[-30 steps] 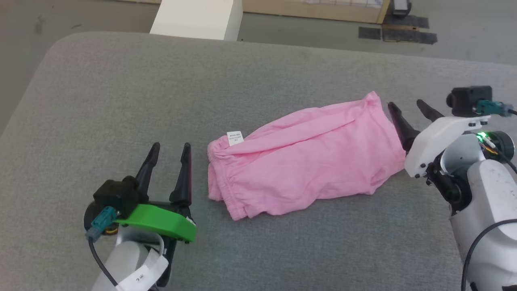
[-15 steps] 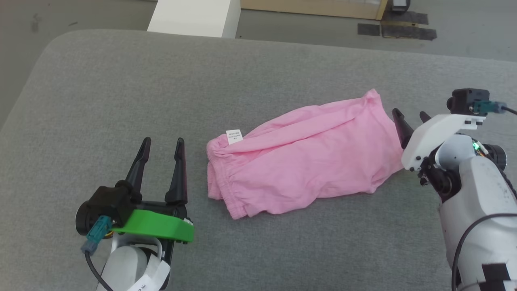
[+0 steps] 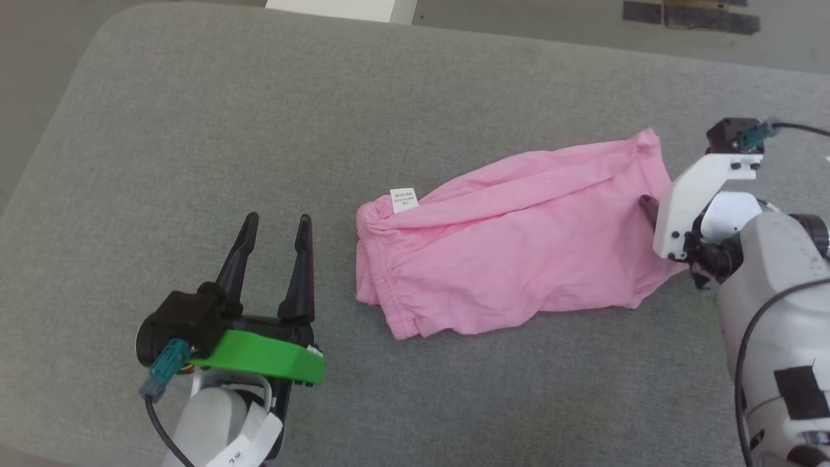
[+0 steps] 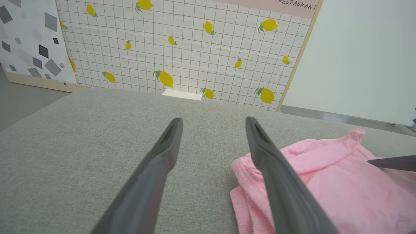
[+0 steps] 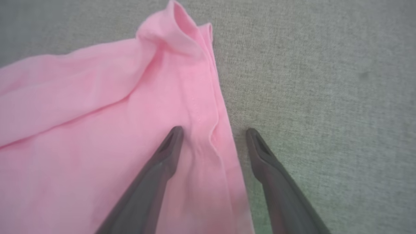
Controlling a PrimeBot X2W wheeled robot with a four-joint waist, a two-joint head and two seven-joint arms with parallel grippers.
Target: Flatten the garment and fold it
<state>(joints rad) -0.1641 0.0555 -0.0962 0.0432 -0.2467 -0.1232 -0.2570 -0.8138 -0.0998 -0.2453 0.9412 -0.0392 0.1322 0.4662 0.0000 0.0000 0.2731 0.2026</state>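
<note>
- Garment point(image 3: 512, 240): light-pink, thin and limp. It lies bunched and creased right of centre on the grey cushion point(image 3: 194, 130), with its white label point(image 3: 404, 200) at the left, gathered end.
- Handling, as I judge it: light and soft, with no stiffness. It will likely drag and wrinkle rather than slide, so pinch it at the hem corners or the gathered band.
- Right gripper point(image 5: 214, 130): fingers apart, straddling the right hem edge, one over cloth and one over cushion, gripping nothing.
- Left gripper point(image 3: 278, 219): fingers spread and empty, just left of the gathered end.
</note>
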